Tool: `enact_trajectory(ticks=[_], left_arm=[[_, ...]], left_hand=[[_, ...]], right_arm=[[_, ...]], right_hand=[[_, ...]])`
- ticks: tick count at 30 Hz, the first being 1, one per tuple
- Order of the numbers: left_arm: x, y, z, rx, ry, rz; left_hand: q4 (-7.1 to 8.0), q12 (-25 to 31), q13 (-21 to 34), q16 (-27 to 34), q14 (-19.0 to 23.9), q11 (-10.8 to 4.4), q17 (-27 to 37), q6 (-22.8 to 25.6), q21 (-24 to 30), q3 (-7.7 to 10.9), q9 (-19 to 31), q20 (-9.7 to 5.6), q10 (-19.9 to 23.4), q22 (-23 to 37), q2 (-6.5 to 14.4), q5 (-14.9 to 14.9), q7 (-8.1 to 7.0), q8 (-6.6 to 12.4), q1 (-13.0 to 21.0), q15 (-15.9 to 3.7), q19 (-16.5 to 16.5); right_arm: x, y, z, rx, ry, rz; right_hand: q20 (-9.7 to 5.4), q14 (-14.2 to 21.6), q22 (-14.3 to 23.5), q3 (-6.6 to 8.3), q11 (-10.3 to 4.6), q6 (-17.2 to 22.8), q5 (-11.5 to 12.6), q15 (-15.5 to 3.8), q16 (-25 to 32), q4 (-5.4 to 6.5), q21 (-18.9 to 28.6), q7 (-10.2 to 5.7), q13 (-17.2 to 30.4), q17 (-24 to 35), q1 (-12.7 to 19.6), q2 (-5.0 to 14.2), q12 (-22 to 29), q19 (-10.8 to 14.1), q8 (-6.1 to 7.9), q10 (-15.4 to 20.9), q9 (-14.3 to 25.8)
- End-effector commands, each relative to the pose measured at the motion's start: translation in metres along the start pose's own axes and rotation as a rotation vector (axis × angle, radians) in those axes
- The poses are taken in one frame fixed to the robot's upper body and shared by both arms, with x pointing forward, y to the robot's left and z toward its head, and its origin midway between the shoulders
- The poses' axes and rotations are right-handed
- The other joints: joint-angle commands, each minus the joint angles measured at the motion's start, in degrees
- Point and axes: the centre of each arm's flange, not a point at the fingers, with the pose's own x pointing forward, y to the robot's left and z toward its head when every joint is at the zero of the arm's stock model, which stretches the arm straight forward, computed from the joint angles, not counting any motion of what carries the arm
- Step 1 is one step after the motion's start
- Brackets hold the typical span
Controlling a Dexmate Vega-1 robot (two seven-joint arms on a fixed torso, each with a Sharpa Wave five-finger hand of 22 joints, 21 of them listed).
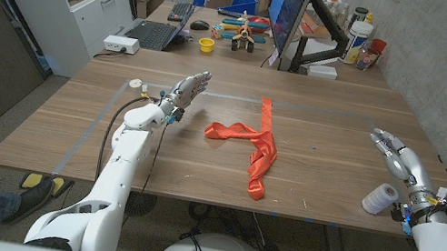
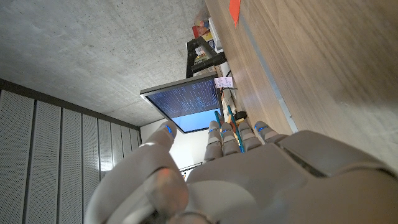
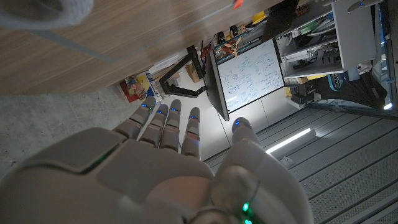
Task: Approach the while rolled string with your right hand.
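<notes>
The right hand [image 1: 395, 154] hangs over the bench's [image 1: 328, 107] right side with its fingers stretched out, a little apart and holding nothing, its forearm coming in from the near right corner. The white rolled string [image 1: 379, 199] is a small upright spool wound with pale cord, standing near the bench's near right edge, just beside the right wrist and nearer than the fingertips. The left hand [image 1: 185, 93] is raised at the left, fingers straight and empty.

The head view looks down over the tabletop [image 1: 319, 105]; both wrist views sit close behind their hands, sharing the monitor [image 2: 186, 102].
</notes>
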Motion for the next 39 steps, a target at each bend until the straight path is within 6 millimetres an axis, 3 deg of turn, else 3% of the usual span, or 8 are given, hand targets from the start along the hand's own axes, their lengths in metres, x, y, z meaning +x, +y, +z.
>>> enact_trajectory(ticks=[1,39], left_arm=[[0.002,0.000,-0.002,0.002,0.009,-0.003],[0.004,-0.003,-0.005,0.001,0.012,-0.014]], left_hand=[[0.00,0.26,0.09,-0.10,0.41,0.11,0.23,0.60,-0.07,-0.30,0.24,0.28,0.25,0.20,0.42,-0.26,-0.05,-0.21,0.00,0.17,-0.34],[-0.01,0.20,0.10,-0.20,0.28,-0.04,0.24,0.57,-0.70,-0.52,0.24,0.56,0.29,0.23,0.60,-0.29,-0.02,-0.29,-0.01,0.18,-0.39]], right_arm=[[-0.007,0.009,-0.009,-0.029,0.031,-0.006],[-0.036,0.017,-0.014,-0.162,0.085,-0.055]], right_hand=[[0.05,-0.10,0.13,-0.04,-0.05,0.20,0.29,-0.16,-0.04,-0.25,-0.30,-0.44,0.17,0.19,0.46,-0.27,-0.20,0.09,-0.01,0.00,0.19],[0.23,-0.09,0.16,-0.12,-0.70,0.73,0.50,-0.43,-0.06,-0.51,-1.41,-1.05,0.19,0.22,0.69,-0.56,-0.17,0.15,0.02,0.18,0.20]])
